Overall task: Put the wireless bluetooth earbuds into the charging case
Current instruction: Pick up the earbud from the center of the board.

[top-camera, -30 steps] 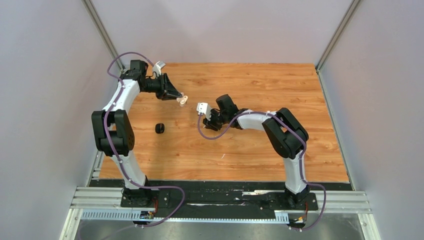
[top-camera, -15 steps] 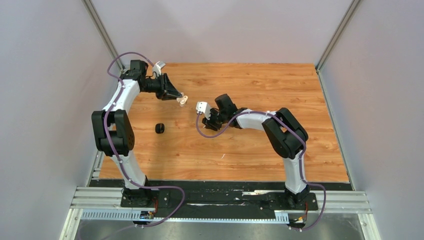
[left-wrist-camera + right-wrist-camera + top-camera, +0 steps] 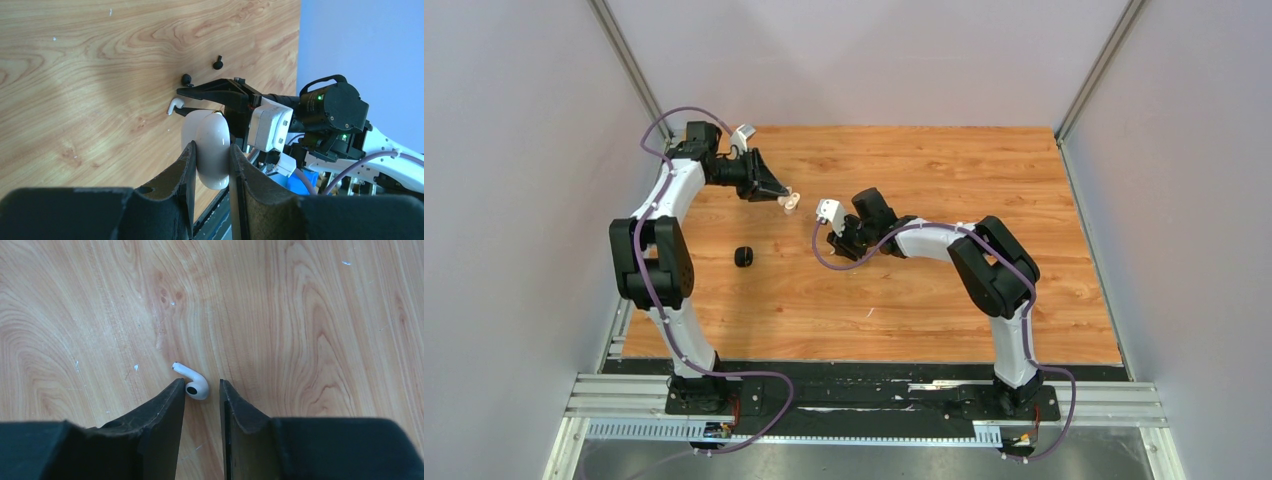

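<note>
My left gripper [image 3: 210, 146] is shut on a white pebble-shaped charging case [image 3: 209, 150] and holds it above the table; both show left of centre in the top view, the gripper [image 3: 784, 197] and the case [image 3: 790, 201]. A white earbud [image 3: 193, 382] lies on the wood. My right gripper [image 3: 201, 389] is open, low over the table, its tips on either side of the earbud's head, and the left finger [image 3: 170, 405] touches it. The left wrist view shows the same earbud [image 3: 173, 106] at the right gripper's tips [image 3: 181, 99]. Two black earbuds [image 3: 187, 78] [image 3: 217, 62] lie just beyond.
A small black case [image 3: 743, 257] sits on the wooden table [image 3: 944, 170] near the left arm. Grey walls close in both sides. The table's front edge and the black mounting rail [image 3: 864, 385] are near the arm bases.
My right gripper has edged slightly left and farther from the bases, toward the white earbud. The left gripper with the white case has hardly moved.
</note>
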